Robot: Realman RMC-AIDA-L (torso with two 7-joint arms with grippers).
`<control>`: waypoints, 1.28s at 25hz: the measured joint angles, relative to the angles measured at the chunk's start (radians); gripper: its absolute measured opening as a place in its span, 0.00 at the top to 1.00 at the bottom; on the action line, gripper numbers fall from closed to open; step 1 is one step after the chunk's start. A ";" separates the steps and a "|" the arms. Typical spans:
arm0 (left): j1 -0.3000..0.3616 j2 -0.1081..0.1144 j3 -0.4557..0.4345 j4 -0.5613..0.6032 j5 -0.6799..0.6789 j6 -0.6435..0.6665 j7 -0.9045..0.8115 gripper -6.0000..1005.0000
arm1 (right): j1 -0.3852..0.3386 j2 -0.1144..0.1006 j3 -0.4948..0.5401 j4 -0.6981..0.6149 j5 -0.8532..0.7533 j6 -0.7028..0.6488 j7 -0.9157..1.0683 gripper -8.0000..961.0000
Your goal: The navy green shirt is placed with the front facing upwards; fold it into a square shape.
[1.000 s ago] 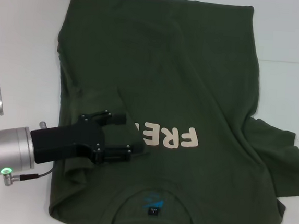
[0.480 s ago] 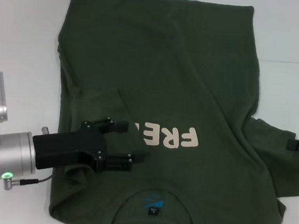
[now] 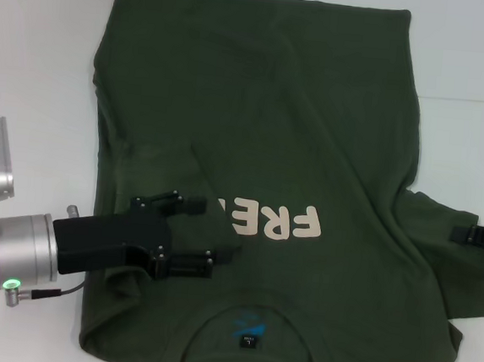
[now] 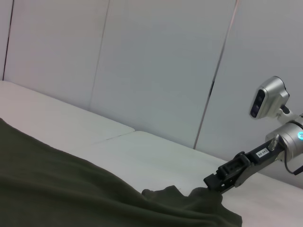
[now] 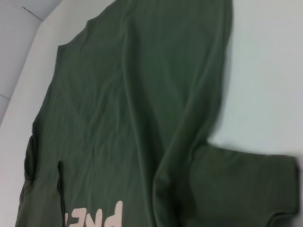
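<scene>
The navy green shirt (image 3: 297, 135) lies flat on the white table (image 3: 32, 61), collar towards me, with its neck label (image 3: 247, 341) showing. Its left sleeve is folded in over the chest and covers the end of the cream lettering (image 3: 276, 222). My left gripper (image 3: 206, 233) is open, with nothing between its fingers, just above that folded sleeve. My right gripper (image 3: 470, 236) reaches in from the right edge over the spread right sleeve (image 3: 441, 275). The left wrist view shows it (image 4: 214, 182) at the sleeve's rim. The right wrist view shows the shirt (image 5: 142, 94) and that sleeve (image 5: 236, 184).
White table surface surrounds the shirt on the left, at the far side and on the right (image 3: 469, 99). A pale panelled wall (image 4: 156, 71) stands behind the table in the left wrist view.
My left gripper has stayed almost where it was, above the folded sleeve. My right gripper has come in from the right edge over the right sleeve.
</scene>
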 joint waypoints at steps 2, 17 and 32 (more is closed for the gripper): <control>0.000 0.000 0.000 0.000 0.000 -0.001 0.000 0.07 | 0.005 0.018 0.002 0.001 0.002 0.017 -0.019 0.11; 0.003 0.000 -0.008 -0.001 0.000 -0.012 0.001 0.07 | 0.004 0.086 0.029 0.012 0.061 0.100 -0.066 0.62; 0.006 -0.001 -0.002 -0.004 -0.004 -0.016 0.000 0.07 | 0.024 0.064 0.155 0.002 0.071 0.149 -0.115 0.97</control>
